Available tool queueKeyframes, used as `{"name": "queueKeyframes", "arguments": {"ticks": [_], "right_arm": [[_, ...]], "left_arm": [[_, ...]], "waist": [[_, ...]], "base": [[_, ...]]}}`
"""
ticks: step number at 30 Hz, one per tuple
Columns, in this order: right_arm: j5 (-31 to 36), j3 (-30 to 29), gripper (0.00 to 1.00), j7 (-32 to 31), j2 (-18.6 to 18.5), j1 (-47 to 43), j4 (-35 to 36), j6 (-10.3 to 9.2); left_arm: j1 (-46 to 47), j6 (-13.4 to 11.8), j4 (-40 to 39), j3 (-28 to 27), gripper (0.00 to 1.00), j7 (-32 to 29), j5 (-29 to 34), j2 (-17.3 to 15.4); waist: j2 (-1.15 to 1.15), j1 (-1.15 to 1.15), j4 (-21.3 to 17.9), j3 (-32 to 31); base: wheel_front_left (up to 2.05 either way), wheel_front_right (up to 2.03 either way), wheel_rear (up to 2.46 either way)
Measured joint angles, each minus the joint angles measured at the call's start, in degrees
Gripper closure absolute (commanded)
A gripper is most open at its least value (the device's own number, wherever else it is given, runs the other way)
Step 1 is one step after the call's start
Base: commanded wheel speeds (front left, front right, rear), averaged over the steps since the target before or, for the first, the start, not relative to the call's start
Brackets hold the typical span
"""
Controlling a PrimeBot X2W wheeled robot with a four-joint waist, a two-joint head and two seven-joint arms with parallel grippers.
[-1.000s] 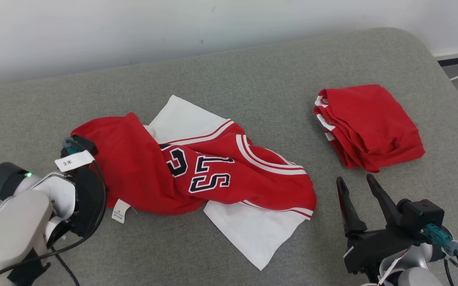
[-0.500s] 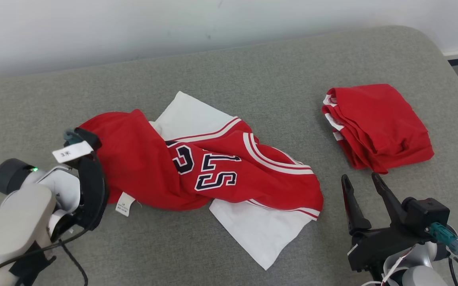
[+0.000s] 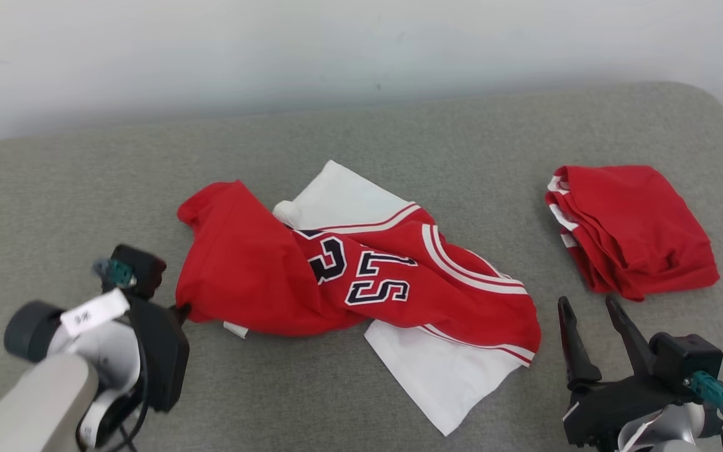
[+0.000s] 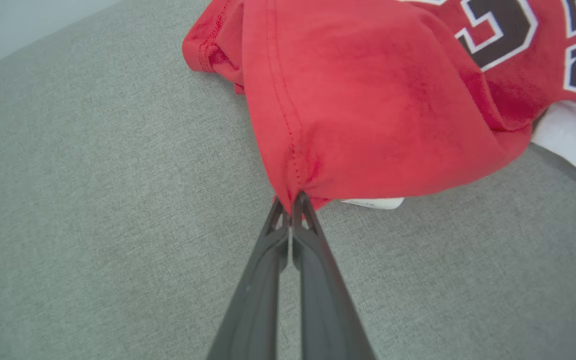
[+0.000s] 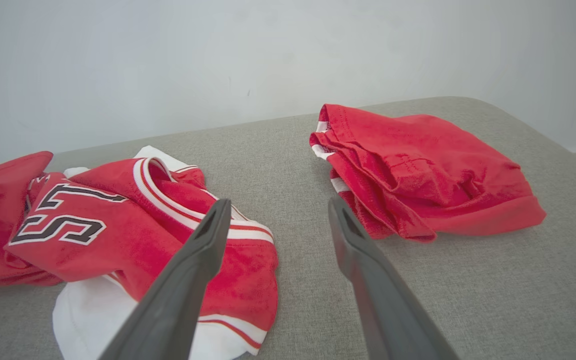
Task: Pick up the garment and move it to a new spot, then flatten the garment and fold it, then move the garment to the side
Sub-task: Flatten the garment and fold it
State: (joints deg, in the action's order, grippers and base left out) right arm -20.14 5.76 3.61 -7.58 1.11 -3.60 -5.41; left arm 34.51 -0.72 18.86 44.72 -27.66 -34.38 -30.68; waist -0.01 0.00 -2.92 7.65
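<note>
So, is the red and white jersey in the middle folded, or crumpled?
Crumpled. The jersey lies bunched and twisted on the grey cushion, white parts sticking out; the left gripper is shut on its red edge.

head: high, facing forward and down, wide over the grey surface (image 3: 361, 138) | left wrist: very near, along the left end effector (image 4: 290, 200) onto the jersey (image 4: 368, 100) hem | right wrist: low, farther back, facing the wall (image 5: 168, 60) | shared: all three see the jersey

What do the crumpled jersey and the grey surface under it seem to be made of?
Jersey: soft knit cloth, likely cotton or polyester; it creases and shows a stitched hem. Grey surface: matte woven upholstery, judging by its fine weave.
</note>
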Motion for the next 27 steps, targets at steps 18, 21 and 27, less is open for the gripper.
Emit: {"name": "queueKeyframes", "arguments": {"ticks": [18,21,27], "right_arm": [[-0.01,-0.37,0.00,-0.14,-0.01,-1.99,1.56,-0.37],[-0.01,-0.31,0.00,-0.16,-0.01,-1.78,1.43,-0.47],[-0.01,-0.03,0.00,-0.60,-0.02,-1.65,0.78,-0.47]], "left_arm": [[-22.50,-6.33,-17.50,-4.95,1.00,-0.41,-3.52,-9.72],[-22.51,-6.33,-15.80,-6.73,0.33,-0.34,-3.33,-10.46],[-23.97,-6.33,-13.14,-11.49,0.00,1.54,-2.27,-9.64]], "waist": [[0.00,0.00,3.80,-2.44],[0.00,0.00,3.84,-2.37],[0.01,0.01,3.82,-3.06]], "base": [[0.00,0.00,0.00],[0.00,0.00,0.00],[0.00,0.00,0.00]]}}
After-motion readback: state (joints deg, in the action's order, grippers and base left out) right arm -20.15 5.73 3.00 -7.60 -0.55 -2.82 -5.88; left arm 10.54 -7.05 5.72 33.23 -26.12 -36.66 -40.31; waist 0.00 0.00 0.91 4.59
